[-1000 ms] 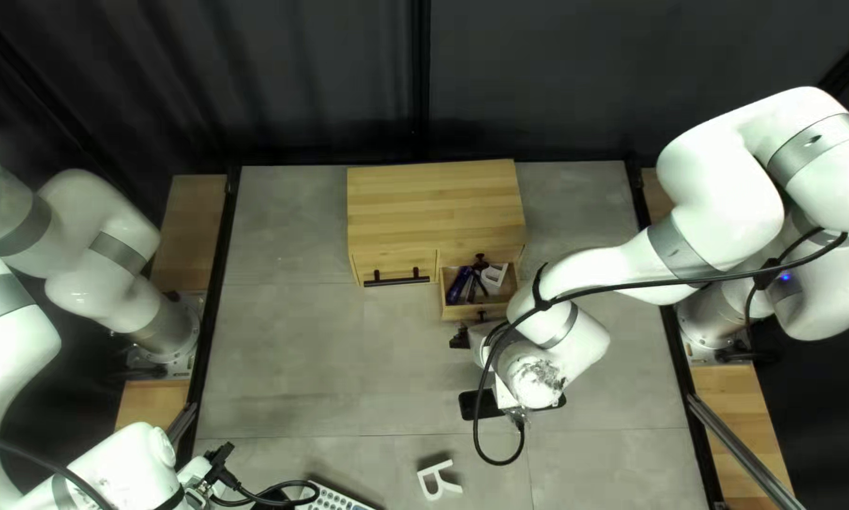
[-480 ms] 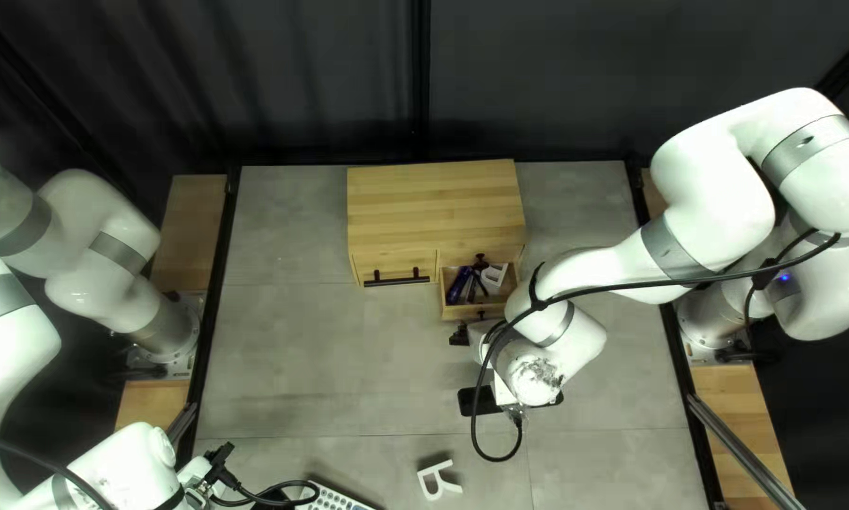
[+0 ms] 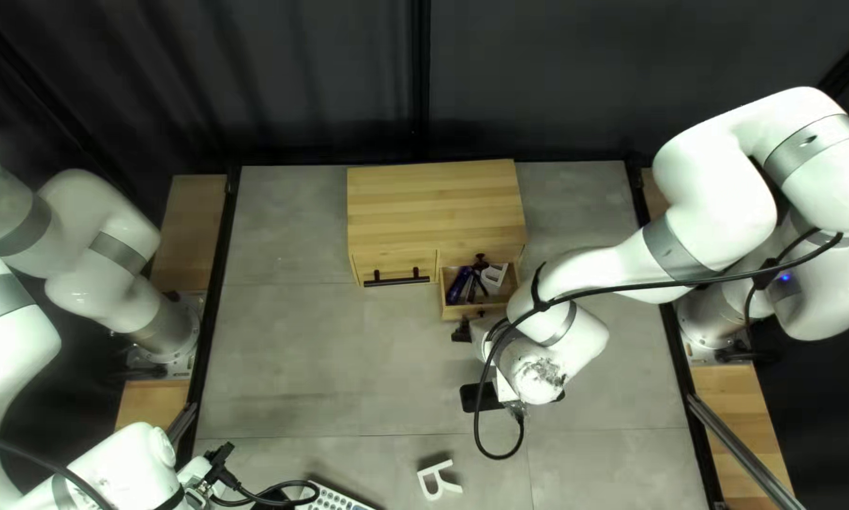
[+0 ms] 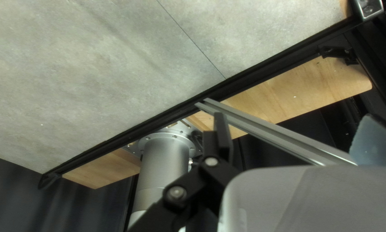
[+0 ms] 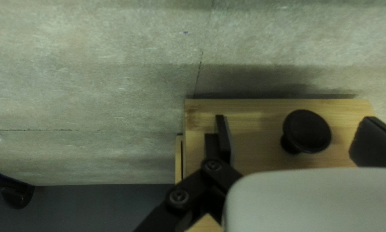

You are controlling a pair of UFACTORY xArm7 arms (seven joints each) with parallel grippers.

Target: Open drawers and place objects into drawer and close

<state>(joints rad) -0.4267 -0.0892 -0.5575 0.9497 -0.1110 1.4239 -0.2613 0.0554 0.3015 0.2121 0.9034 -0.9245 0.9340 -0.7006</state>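
The right gripper (image 3: 463,331) is just in front of the pulled-out drawer (image 3: 451,314) of the wooden cabinet (image 3: 434,203). In its own view the right gripper (image 5: 298,139) stands open, fingers either side of the drawer's round black knob (image 5: 308,131), touching neither side. Inside the drawer lie a dark blue item (image 3: 458,285), thin dark pieces and a white letter (image 3: 493,275). The left drawer, with a black bar handle (image 3: 396,278), is closed. At the bottom left of the top left view is my left gripper (image 3: 220,457); the left gripper (image 4: 296,137) is open and empty.
A white letter R (image 3: 438,480) and a pale keyboard (image 3: 334,499) lie near the table's near edge. A flat black object (image 3: 481,398) is partly under my right arm. Below my left gripper are the table's black rim (image 4: 158,120) and a metal rail (image 4: 279,135).
My right gripper has shifted very slightly to the right and toward the drawer front. The left arm and the drawer have not visibly moved.
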